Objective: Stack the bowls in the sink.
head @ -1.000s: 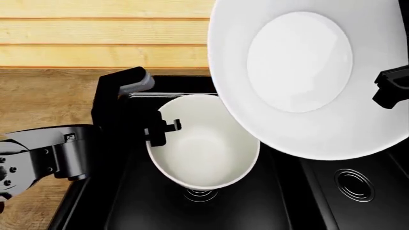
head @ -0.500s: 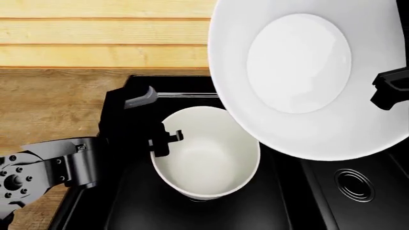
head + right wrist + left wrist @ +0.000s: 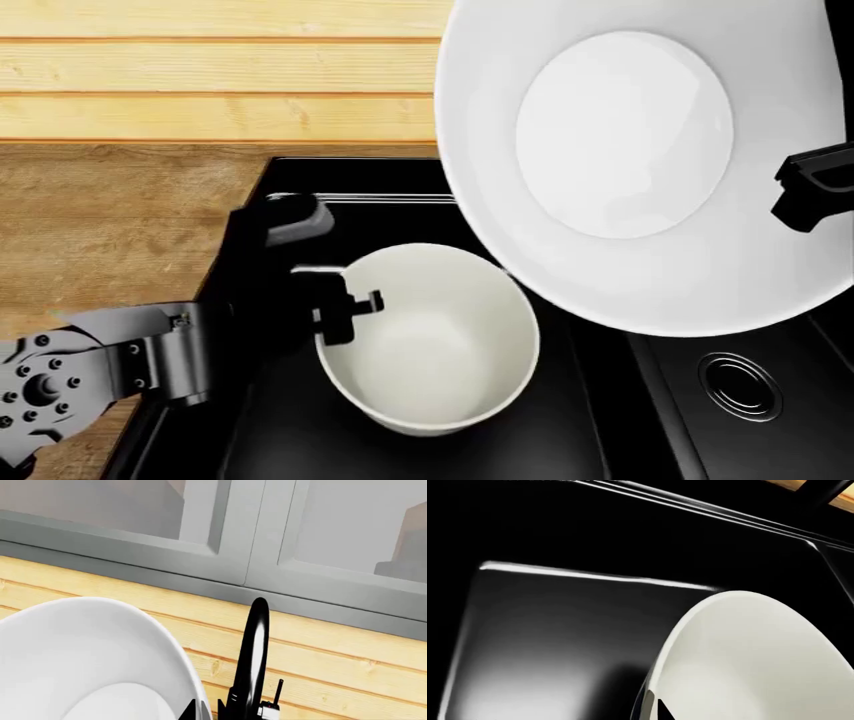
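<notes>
My left gripper (image 3: 344, 308) is shut on the left rim of the cream bowl (image 3: 430, 340), holding it upright low in the left basin of the black sink (image 3: 267, 440). In the left wrist view the cream bowl (image 3: 760, 665) fills the corner against the dark basin wall (image 3: 560, 630). My right gripper (image 3: 811, 195) is shut on the rim of the brighter white bowl (image 3: 627, 150), held high and close to the head camera, tilted with its opening towards it. In the right wrist view the white bowl (image 3: 87, 665) is pinched at its rim, with the dark faucet (image 3: 250, 665) beyond.
The right basin's round drain (image 3: 738, 385) shows below the white bowl. A wooden counter (image 3: 107, 230) lies left of the sink, with a pale plank wall (image 3: 214, 70) behind. Grey window frames (image 3: 227, 545) stand above the wall.
My left gripper has moved the cream bowl down and towards me into the left basin, covering its drain. The white bowl in my right gripper has barely moved.
</notes>
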Controlling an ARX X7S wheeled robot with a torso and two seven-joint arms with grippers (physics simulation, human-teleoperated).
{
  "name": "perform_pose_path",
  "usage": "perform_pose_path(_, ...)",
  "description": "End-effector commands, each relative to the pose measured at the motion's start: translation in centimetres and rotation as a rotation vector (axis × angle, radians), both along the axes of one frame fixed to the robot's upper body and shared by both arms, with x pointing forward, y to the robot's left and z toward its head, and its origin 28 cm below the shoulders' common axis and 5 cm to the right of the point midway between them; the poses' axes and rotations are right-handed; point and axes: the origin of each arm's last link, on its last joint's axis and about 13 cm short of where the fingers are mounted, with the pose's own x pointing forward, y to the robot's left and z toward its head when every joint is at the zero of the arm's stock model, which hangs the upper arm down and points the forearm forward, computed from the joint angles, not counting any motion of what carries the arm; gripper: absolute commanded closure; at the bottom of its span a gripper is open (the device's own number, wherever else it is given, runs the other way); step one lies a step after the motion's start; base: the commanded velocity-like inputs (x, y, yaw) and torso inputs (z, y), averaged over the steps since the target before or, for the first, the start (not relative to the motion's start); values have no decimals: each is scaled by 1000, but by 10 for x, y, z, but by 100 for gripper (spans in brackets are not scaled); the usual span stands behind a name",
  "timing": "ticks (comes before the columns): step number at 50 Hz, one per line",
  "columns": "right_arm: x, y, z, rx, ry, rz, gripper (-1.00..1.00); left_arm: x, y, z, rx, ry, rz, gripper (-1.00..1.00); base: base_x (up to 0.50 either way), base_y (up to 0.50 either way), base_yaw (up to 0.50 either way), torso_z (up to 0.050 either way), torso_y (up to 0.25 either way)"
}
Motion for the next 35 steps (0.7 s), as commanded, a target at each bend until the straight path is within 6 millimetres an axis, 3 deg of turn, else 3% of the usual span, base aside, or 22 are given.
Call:
perform_pose_path(1, 0, -1, 2, 4, -20, -8, 100, 2, 0, -3, 7, 12, 4, 100, 0, 0, 0, 0, 0)
perform_pose_path(35, 1, 0, 1, 5, -17, -7, 100, 4, -4, -16, 36, 43, -20, 100, 0, 0, 0, 0, 1)
